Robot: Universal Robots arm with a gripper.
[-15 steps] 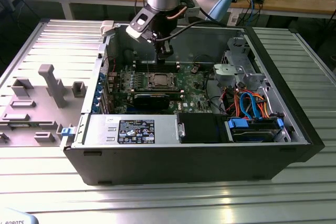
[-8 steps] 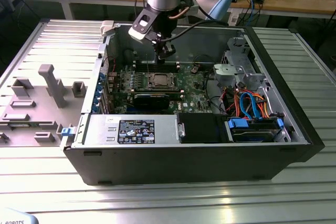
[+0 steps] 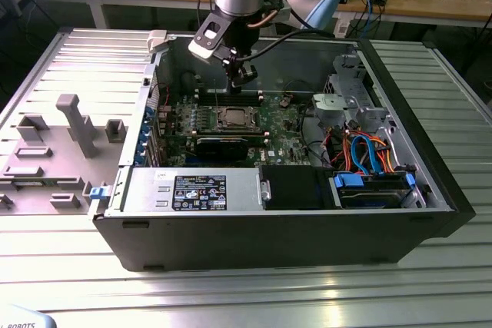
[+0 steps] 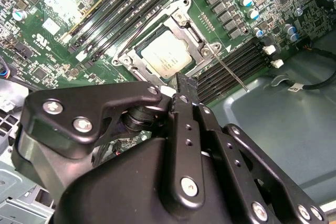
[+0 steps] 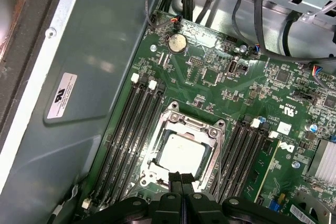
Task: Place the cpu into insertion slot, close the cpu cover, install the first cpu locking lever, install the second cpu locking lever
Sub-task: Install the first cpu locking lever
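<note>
The cpu [image 5: 181, 153], a silver square chip, lies in the insertion slot [image 3: 233, 118] on the green motherboard. The cpu cover [image 5: 191, 124] is down flat around it, and the chip [image 4: 165, 56] shows through the window of the cover [image 4: 195, 35]. A thin silver lever rod [image 4: 231, 73] sticks out from the socket's corner over the memory slots. My gripper [image 3: 244, 74] hangs above the board just beyond the socket. Its black fingertips [image 5: 181, 182] are pressed together with nothing between them, and the gripper [image 4: 186, 85] sits close to the socket's edge.
Long black memory slots [image 5: 131, 129] flank the socket on both sides. A black card [image 3: 223, 146] and a power supply [image 3: 192, 190] lie toward the case front. Drive cages with orange and blue cables [image 3: 369, 155] fill the exterior view's right. Grey fixtures [image 3: 73, 124] stand outside the case.
</note>
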